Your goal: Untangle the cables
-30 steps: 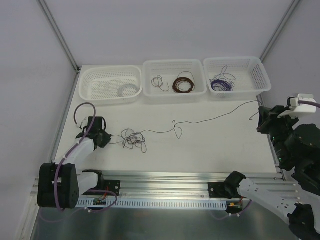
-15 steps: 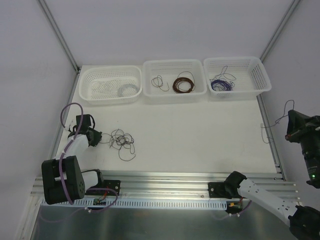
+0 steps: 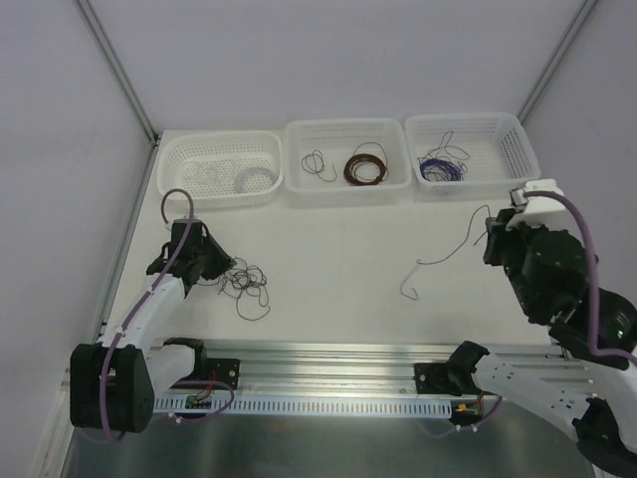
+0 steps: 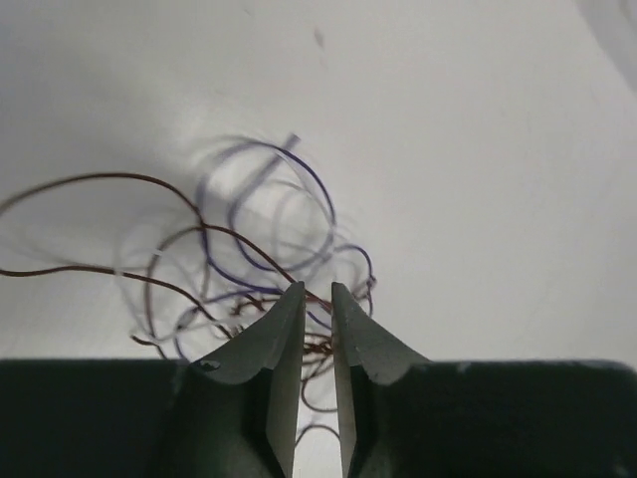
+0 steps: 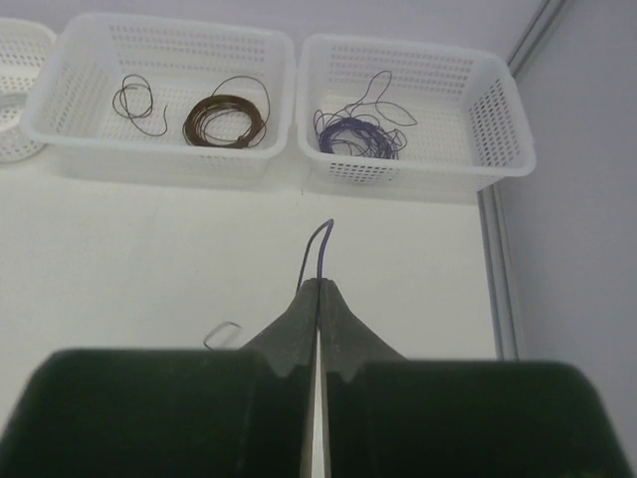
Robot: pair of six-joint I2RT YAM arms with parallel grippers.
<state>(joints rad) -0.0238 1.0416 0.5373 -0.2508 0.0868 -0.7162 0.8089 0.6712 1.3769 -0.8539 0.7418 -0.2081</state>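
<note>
In the left-centre of the overhead view, the cables (image 3: 246, 282) lie in a scribbly purple-and-brown tangle on the tabletop (image 3: 338, 239). The left gripper (image 4: 318, 289) is right at the tangle's edge, jaws parted by a narrow slit and gripping nothing that can be made out. At the right, the right gripper (image 5: 318, 282) is pressed closed on a purple strand (image 3: 438, 258), which trails down toward the middle of the tabletop, well apart from the tangle.
</note>
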